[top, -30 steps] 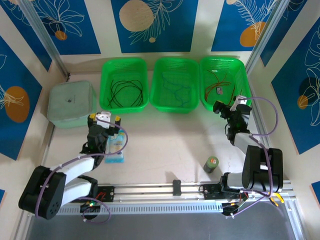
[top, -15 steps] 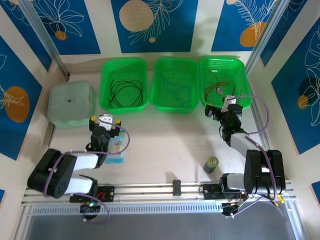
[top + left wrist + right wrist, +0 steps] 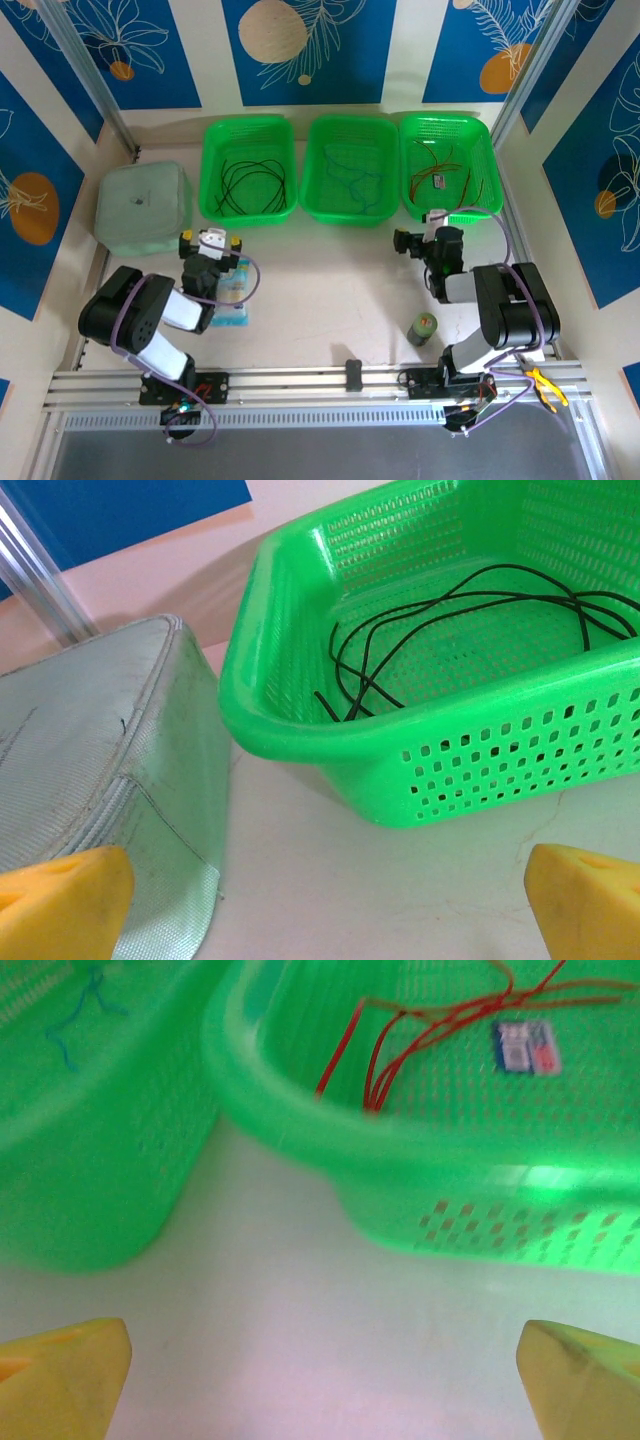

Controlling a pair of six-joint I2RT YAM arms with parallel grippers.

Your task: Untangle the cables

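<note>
Black cables [image 3: 250,180] [image 3: 470,610] lie coiled in the left green basket [image 3: 212,150]. A thin blue-grey cable [image 3: 352,180] [image 3: 80,1010] lies in the middle basket [image 3: 315,160]. Red and orange-brown cables [image 3: 445,170] [image 3: 440,1020] lie in the right basket [image 3: 488,150] beside a small label [image 3: 522,1047]. My left gripper [image 3: 210,243] [image 3: 330,900] stands open over bare table in front of the left basket. My right gripper [image 3: 418,240] [image 3: 325,1380] stands open over bare table before the gap between the middle and right baskets. Nothing is between either pair of yellow fingertips [image 3: 60,900] [image 3: 580,1375].
A grey-green zipped pouch [image 3: 142,208] [image 3: 90,770] sits left of the baskets. A pale blue packet [image 3: 230,300] lies under the left arm. A small green can [image 3: 423,328] stands near the right arm's base. The rail [image 3: 320,385] runs along the near edge.
Both grippers have come down lower. The right gripper moved left and nearer, away from the right basket. Both grippers stayed open.
</note>
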